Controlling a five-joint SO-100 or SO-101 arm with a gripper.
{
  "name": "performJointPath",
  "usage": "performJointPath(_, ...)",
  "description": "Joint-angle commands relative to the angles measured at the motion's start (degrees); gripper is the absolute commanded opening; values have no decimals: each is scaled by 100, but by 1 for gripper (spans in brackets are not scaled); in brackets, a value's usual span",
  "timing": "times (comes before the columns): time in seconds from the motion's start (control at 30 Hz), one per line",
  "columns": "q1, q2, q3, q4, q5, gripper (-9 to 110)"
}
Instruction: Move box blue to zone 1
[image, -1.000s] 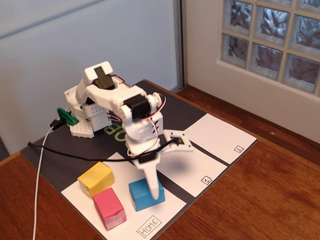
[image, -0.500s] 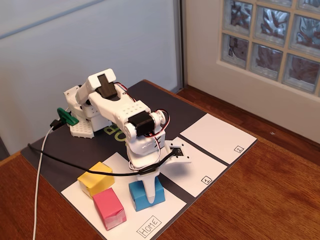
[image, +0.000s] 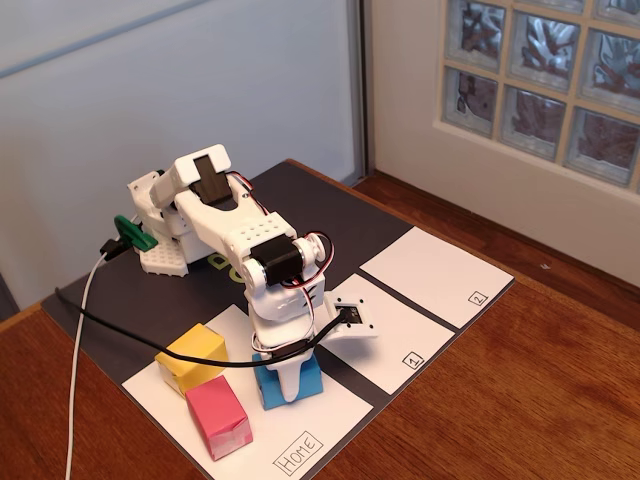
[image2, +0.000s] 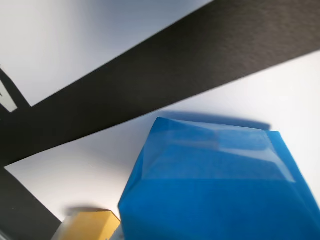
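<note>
Sitting on the white Home panel (image: 320, 408): blue box (image: 302, 385), yellow box (image: 190, 355), pink box (image: 220, 418). Zone 1 (image: 395, 330) lies bare beside it. Gripper (image: 284, 386) directly over the blue box, one finger against its front; jaw state cannot tell.

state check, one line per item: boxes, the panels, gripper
blue box: on the Home panel, upright, not in zone 1, gripper down over it
yellow box: on the Home panel, untouched
pink box: on the Home panel, upright, untouched
zone 1: no box on it
zone 2: no box on it
Home panel: holds all three boxes
gripper: lowered onto the blue box, fingers' opening cannot be judged
</note>
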Motion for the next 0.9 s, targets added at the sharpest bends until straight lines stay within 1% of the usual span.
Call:
performJointPath(0.0, 44, 44, -765, 492, 44, 0)
performJointPath(0.13, 18, -9, -1714, 1090, 44, 0)
performJointPath(0.23, -62, 457, -1591, 1090, 167, 0)
performJointPath(0.37, -229, 1011, -1371, 1090, 580, 0)
performJointPath(0.53, -659, 1740, -677, 1090, 1187, 0)
performJointPath(0.87, -1942, 2883, 1292, 1090, 2109, 0)
